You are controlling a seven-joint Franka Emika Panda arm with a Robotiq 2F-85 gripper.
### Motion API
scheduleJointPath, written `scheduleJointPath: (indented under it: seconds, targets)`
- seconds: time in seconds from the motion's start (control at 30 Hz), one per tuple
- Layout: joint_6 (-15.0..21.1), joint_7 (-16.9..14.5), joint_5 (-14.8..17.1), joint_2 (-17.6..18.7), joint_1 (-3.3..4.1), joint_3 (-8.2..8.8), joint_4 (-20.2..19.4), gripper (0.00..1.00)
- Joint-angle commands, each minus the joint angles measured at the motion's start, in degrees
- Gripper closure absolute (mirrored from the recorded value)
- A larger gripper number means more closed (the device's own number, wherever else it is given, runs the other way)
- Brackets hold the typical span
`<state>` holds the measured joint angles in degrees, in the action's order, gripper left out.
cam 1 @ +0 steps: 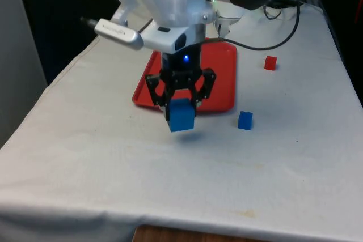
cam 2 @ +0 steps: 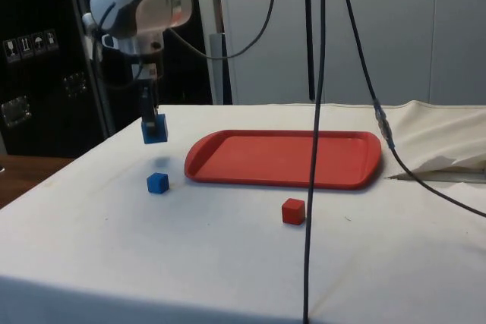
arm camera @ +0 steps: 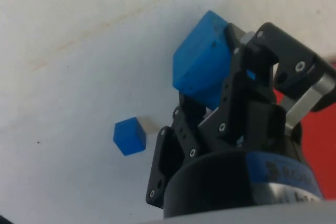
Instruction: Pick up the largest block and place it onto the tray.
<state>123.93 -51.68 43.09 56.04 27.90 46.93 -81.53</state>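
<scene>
Pincer [cam 1: 181, 107] clamped on the large blue block [cam 1: 181, 115], holding it in the air above the worktop [cam 1: 113, 162], just in front of the red tray [cam 1: 224, 77]. Small blue block [cam 1: 245, 120] and small red block [cam 1: 270, 63] sit on the cloth, apart.

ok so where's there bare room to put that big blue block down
The red tray lies wholly bare. The cloth is open from the small blue block to the near edge. The gripper holds the large blue block above the cloth by the tray's rim. A red block sits beside the tray.
</scene>
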Motion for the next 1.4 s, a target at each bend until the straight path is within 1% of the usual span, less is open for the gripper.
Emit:
scheduleJointPath:
  seconds: [0.0, 0.1, 0.13, 0.17, 0.27, 0.3, 0.43, 0.47, 0.5, 0.53, 0.57, 0.73, 0.77, 0.8, 0.83, 0.9, 1.03, 1.07, 1.13, 1.3, 1.37]
  targets:
    - [-0.2, -0.1, -0.3, -0.6, 0.34, 0.4, -0.4, 1.0]
    - [-0.8, -0.1, -0.4, -1.3, 0.63, 1.03, -0.3, 1.0]
    - [-0.5, -0.1, 0.0, -0.7, 0.29, 0.63, 0.0, 1.0]
    - [-1.0, -0.1, -0.4, -1.5, 0.74, 1.26, -0.3, 1.0]
    - [-1.7, 0.0, -0.5, -2.3, 1.09, 1.89, -0.3, 1.0]
    - [-2.1, 0.0, -0.5, -2.9, 1.32, 2.35, -0.3, 1.0]
    - [-3.0, -0.1, -0.7, -3.9, 1.89, 3.15, -0.7, 1.0]
    - [-3.1, -0.1, -0.3, -3.4, 1.38, 2.75, -0.1, 1.0]
    - [-3.3, -0.1, -0.8, -4.2, 2.06, 3.38, -0.9, 1.0]
    - [-3.4, -0.1, -0.8, -4.5, 2.23, 3.61, -1.0, 1.0]
    - [-3.7, -0.2, -0.9, -5.0, 2.58, 4.01, -1.5, 1.0]
    - [-4.0, -0.2, -1.4, -7.0, 3.72, 4.81, -3.4, 1.0]
    - [-4.0, -0.2, -1.5, -7.4, 3.9, 4.93, -3.8, 1.0]
    - [-4.3, -0.1, -1.2, -6.7, 3.09, 4.3, -2.7, 1.0]
    - [-4.0, -0.2, -1.7, -7.8, 4.13, 5.1, -4.2, 1.0]
    - [-4.0, -0.1, -2.3, -9.1, 4.7, 5.39, -5.4, 1.0]
    - [-3.8, 0.2, -3.1, -10.7, 5.21, 5.44, -6.8, 1.0]
    - [-3.9, 0.5, -3.6, -11.6, 5.61, 5.5, -7.6, 1.0]
    - [-3.9, 0.5, -3.7, -12.0, 5.73, 5.56, -7.9, 1.0]
    - [-3.8, 1.3, -4.8, -14.0, 6.47, 5.56, -9.6, 1.0]
    - [-3.7, 1.7, -5.6, -15.1, 6.93, 5.56, -10.6, 1.0]
